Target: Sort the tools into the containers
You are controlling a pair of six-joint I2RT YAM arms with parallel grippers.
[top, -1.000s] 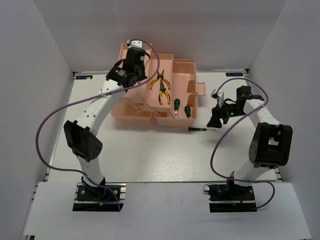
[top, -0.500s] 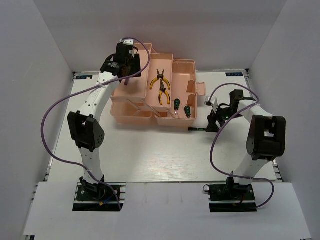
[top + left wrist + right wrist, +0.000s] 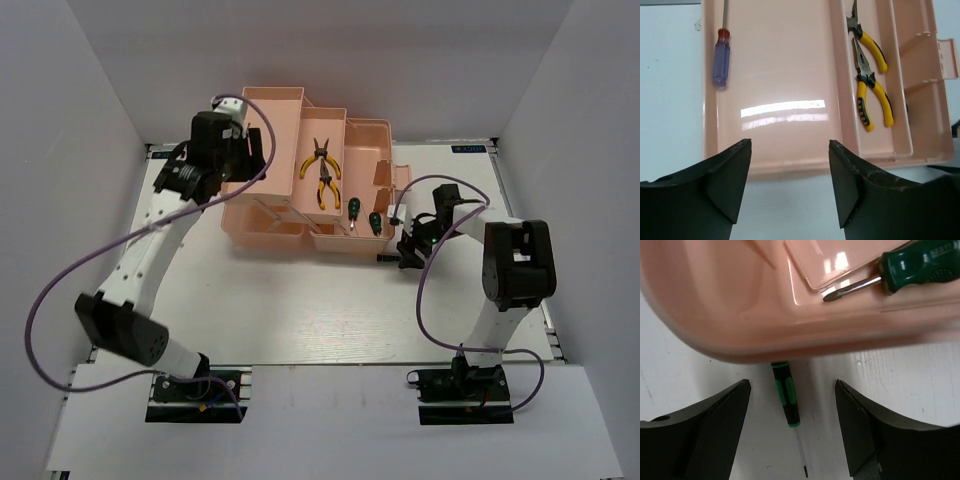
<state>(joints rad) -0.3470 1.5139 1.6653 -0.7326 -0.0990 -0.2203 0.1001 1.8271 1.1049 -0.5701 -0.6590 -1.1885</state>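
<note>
The peach-pink toolbox (image 3: 365, 140) stands open at the back of the table. In the left wrist view its wide tray (image 3: 780, 75) holds a blue-handled screwdriver (image 3: 721, 57), and a side compartment holds two yellow-and-black pliers (image 3: 872, 97). From above I see the pliers (image 3: 322, 170) and two green-handled screwdrivers (image 3: 353, 207) in front compartments. My left gripper (image 3: 232, 160) is open and empty above the box's left edge, as its own view of the left gripper (image 3: 790, 145) confirms. My right gripper (image 3: 791, 383) is open, straddling a slim green-and-black screwdriver (image 3: 786, 395) on the table against the box's front wall.
White walls close in the table (image 3: 300, 310) on three sides. Purple cables loop from both arms. The toolbox's handle (image 3: 400, 177) sticks out on its right, close to the right arm (image 3: 515, 265). Another green-handled screwdriver (image 3: 920, 262) lies in the box just above my right fingers.
My left arm has swung left, off the back of the toolbox. My right gripper has moved left and down to the slim screwdriver at the box's front.
</note>
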